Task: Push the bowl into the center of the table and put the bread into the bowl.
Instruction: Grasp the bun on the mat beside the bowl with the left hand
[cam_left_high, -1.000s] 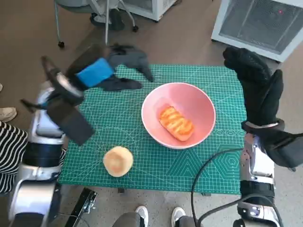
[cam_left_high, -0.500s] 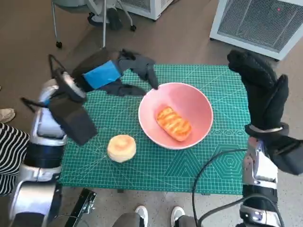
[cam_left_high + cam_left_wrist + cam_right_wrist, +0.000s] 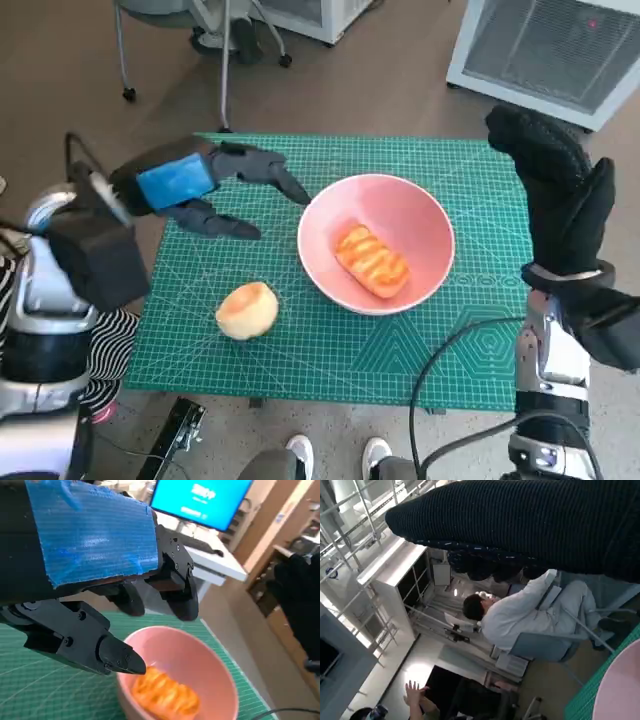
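A pink bowl (image 3: 395, 205) stands near the middle of the green mat (image 3: 300, 340), with an orange-glazed long bread (image 3: 372, 260) lying inside it. A round pale bun (image 3: 246, 311) lies on the mat to the bowl's left. My left hand (image 3: 205, 180), black with blue tape, hovers open left of the bowl, fingers spread toward its rim without touching. In the left wrist view the fingers (image 3: 115, 655) hang above the bowl (image 3: 200, 665) and the bread (image 3: 162, 695). My gloved right hand (image 3: 555, 190) is raised at the mat's right edge, holding nothing.
A white grilled appliance (image 3: 550, 45) stands on the floor beyond the table's far right corner. Chair legs (image 3: 225, 50) stand behind the table. Shoes (image 3: 295, 455) show at the near edge. A seated person (image 3: 520, 612) appears in the right wrist view.
My left hand has drawn back leftward from the bowl's rim. The bun sits slightly higher in the picture, and the whole view barely shifted. The right hand barely moved.
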